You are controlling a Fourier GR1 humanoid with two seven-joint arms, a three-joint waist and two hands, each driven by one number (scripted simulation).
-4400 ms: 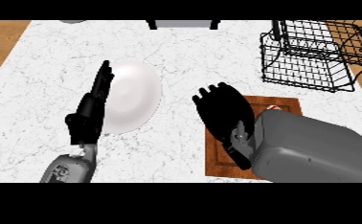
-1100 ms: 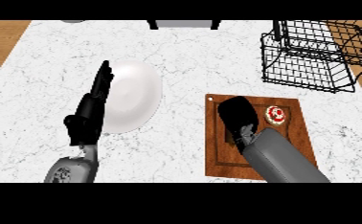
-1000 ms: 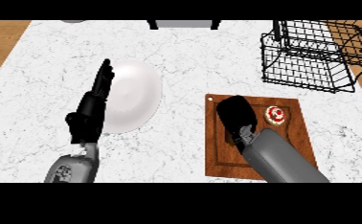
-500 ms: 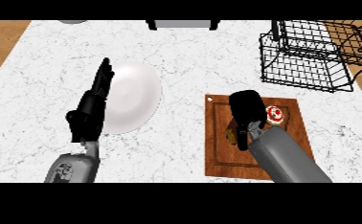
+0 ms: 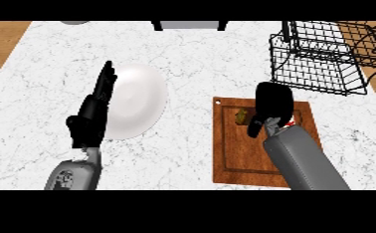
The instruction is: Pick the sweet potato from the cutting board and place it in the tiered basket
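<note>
The wooden cutting board [image 5: 236,163] lies at the lower right of the marble counter. Over its far half my right hand [image 5: 272,103] points down with its fingers curled. A small yellow-brown bit of the sweet potato [image 5: 240,116] peeks out at the hand's left side, by the thumb; the rest is hidden under the hand. The black wire tiered basket [image 5: 320,57] stands at the far right, beyond the board and apart from the hand. My left hand [image 5: 94,113] rests open at the left, fingers up.
A white plate [image 5: 138,100] lies left of the board, right next to my left hand. A grey object [image 5: 191,25] sits at the counter's far edge. Bare marble shows between the plate, the board and the basket.
My right hand has shifted toward the far end of the board and curled more tightly; a bit of the sweet potato now shows beside it. The left hand has not moved.
</note>
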